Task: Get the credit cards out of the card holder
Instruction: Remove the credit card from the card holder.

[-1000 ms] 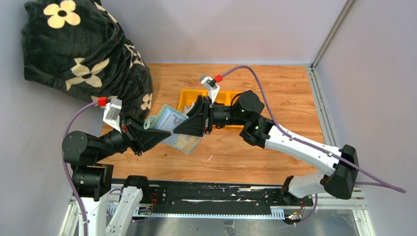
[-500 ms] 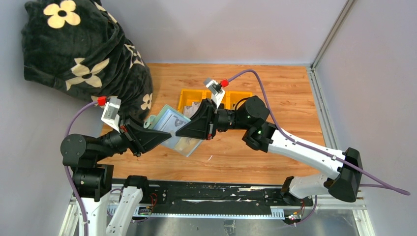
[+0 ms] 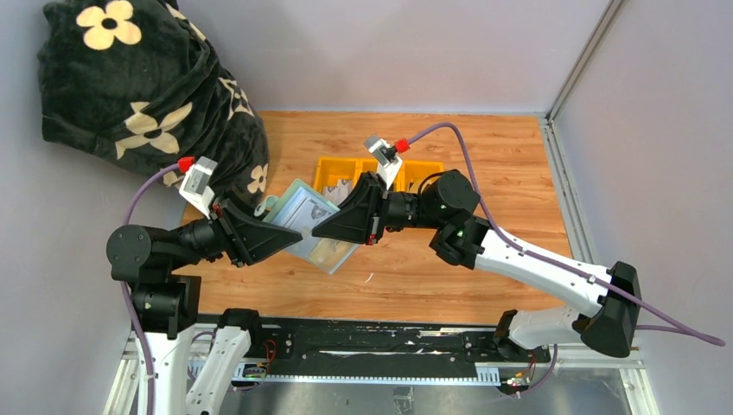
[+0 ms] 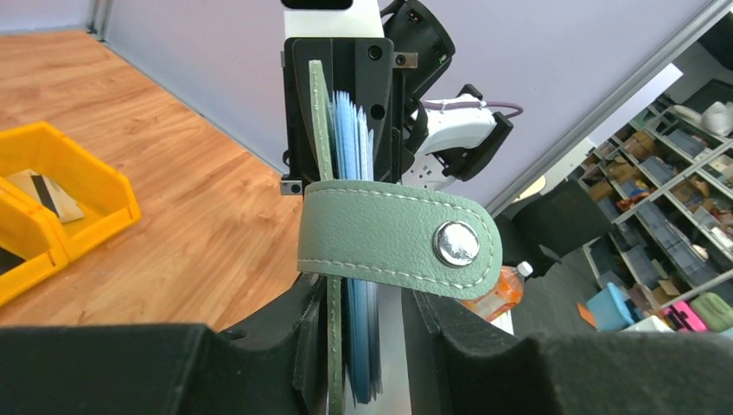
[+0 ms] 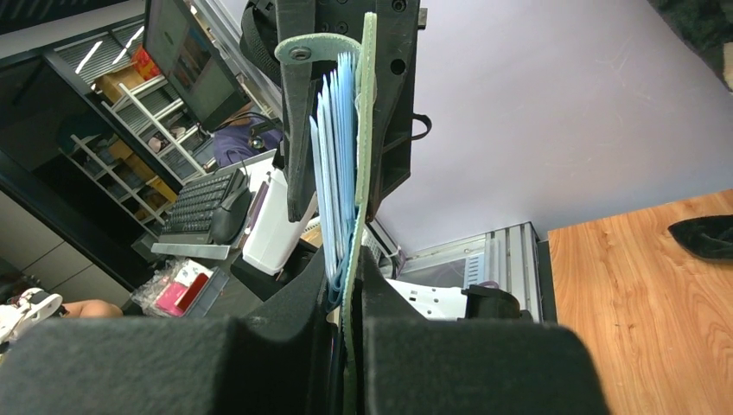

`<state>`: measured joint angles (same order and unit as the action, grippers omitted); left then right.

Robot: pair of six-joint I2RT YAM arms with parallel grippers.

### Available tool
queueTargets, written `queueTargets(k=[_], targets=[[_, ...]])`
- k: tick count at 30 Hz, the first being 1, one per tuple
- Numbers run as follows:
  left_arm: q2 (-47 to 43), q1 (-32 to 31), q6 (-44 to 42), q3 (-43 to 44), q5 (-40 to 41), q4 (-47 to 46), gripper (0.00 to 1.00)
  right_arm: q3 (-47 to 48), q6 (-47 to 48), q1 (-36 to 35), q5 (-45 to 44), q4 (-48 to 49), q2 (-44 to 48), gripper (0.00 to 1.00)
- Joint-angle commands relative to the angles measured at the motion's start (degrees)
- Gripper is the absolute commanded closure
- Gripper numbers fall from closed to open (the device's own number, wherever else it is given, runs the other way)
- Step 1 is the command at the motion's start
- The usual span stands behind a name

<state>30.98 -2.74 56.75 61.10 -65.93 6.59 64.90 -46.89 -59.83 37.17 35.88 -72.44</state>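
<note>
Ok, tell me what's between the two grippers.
The card holder spans the gap between the left gripper and the right gripper, seen best in the top view; each wrist view shows it edge-on.

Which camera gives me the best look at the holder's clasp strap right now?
Left wrist: the strap lies face-on across the middle, its snap plain. Right wrist shows it only at a slant, a short tab atop the holder. The top view shows just a small pale tab at the holder's left corner.
</note>
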Motion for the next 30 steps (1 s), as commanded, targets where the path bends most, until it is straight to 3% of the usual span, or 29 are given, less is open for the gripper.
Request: queueTargets(k=[1,4,8,12,13,14,16,18,21,30], targets=[[1.1,-0.3,3.2,2.9,-1.7,-2.9,0.65,-1.4,1.7,0.5,-1.6,-1.8,1.1,1.0],[1.3,-0.3,2.0,4.4,0.2,-0.9,0.65,-1.5,1.8,0.6,-1.2,-1.9,1.4,1.0],[1.3,-0.3,-9.1,8.6,6.5,11.6,0.63,-1.6,1.8,0.6,-1.0,-1.9,1.8,1.0],[0.2,-0.3,-13.6,9.3,10.3,15.5,0.57,-1.5,1.7,0.6,-0.6,-1.6,2.2,1.0],[-0.1,-0.3,-14.3,9.2,11.1,15.8,0.39,-1.5,1.6,0.6,-0.5,-1.6,2.2,1.0],[-0.5,-0.4,-15.1,9.0,12.0,16.2,0.34,-1.5,1.5,0.6,-0.4,-1.3,2.2,1.0],[-0.8,-0.3,-16.4,9.1,12.2,17.0,0.33,-1.3,1.4,0.6,-0.2,-1.1,2.1,1.0],[-0.7,-0.3,-15.8,8.8,11.7,16.2,0.36,-1.2,1.2,0.6,0.3,-0.8,1.9,1.0],[-0.7,-0.3,-12.5,7.3,10.2,12.2,0.51,-1.2,0.9,0.6,0.7,-0.4,1.8,1.0],[-1.0,-0.3,-11.3,5.9,10.2,10.0,0.82,-1.1,0.3,0.6,2.4,1.4,1.9,1.0]])
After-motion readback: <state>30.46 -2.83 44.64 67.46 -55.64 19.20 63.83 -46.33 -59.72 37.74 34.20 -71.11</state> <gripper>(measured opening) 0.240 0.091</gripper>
